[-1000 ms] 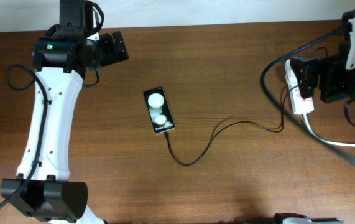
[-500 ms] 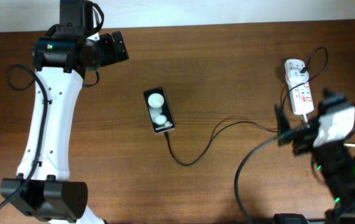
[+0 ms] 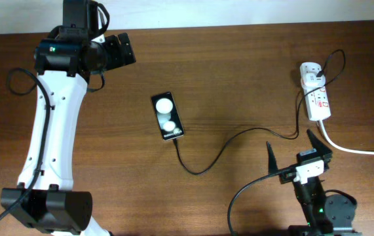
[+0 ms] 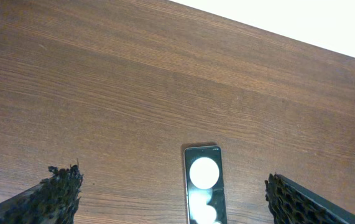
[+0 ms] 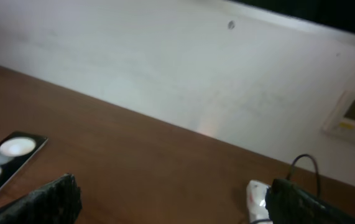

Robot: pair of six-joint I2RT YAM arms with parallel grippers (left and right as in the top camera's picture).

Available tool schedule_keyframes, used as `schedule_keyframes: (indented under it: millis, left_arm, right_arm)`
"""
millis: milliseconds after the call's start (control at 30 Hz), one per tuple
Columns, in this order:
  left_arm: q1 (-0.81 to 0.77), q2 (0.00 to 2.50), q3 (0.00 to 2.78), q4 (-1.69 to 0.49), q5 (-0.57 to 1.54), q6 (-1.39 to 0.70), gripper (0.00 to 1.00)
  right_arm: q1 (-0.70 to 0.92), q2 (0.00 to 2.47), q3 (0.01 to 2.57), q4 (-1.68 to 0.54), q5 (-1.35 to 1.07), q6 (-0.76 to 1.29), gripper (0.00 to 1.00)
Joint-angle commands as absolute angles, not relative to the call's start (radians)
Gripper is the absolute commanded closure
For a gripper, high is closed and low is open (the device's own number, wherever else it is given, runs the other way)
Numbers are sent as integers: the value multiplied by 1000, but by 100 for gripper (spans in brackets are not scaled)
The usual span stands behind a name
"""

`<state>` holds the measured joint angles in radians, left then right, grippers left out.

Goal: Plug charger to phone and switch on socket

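1. The left gripper [image 3: 122,50] is standing spread wide and holding nothing. In its wrist view the two fingers [image 4: 59,193] are framing the phone and touching nothing.
2. The right gripper [image 3: 295,151] is gaping just as wide, also empty. It is sitting close to the near edge of the table [image 3: 239,65], with its tips pointing toward the far edge, slightly left.
3. The phone [image 3: 168,116] is lying flat near the table's middle, white patches up and lettered end toward the near edge, well apart from both grippers.
4. The charger [image 3: 255,129] is running from the phone's lettered end, looping toward the near edge, then crossing right and climbing to the socket [image 3: 317,101]. Its tip is meeting the phone's edge — whether it is seated, I cannot tell.
5. The socket is lying near the far right corner. Its plug block [image 3: 311,71] is sitting at the far end, and the white cord [image 3: 357,149] is trailing off the right edge. The switch is showing too small to read.
6. Open wood is surrounding the phone on every side but the cable's. The charger is passing just beside the right fingertips — the tightest spot.
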<state>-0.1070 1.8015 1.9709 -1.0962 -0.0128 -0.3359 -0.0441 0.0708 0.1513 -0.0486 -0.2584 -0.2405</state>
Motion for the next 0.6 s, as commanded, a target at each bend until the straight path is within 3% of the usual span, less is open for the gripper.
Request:
schedule_keyframes:
  millis: [0,567]
  left_arm:
    - [-109,1796,1972,-1094,-23,-331,1]
    - [-109,1796,1972,-1095,-23,-331,1]
  right_arm:
    - [-23,10,74,-10,-257,-243,1]
    - [-18,3,6,-56,-257,-243,1]
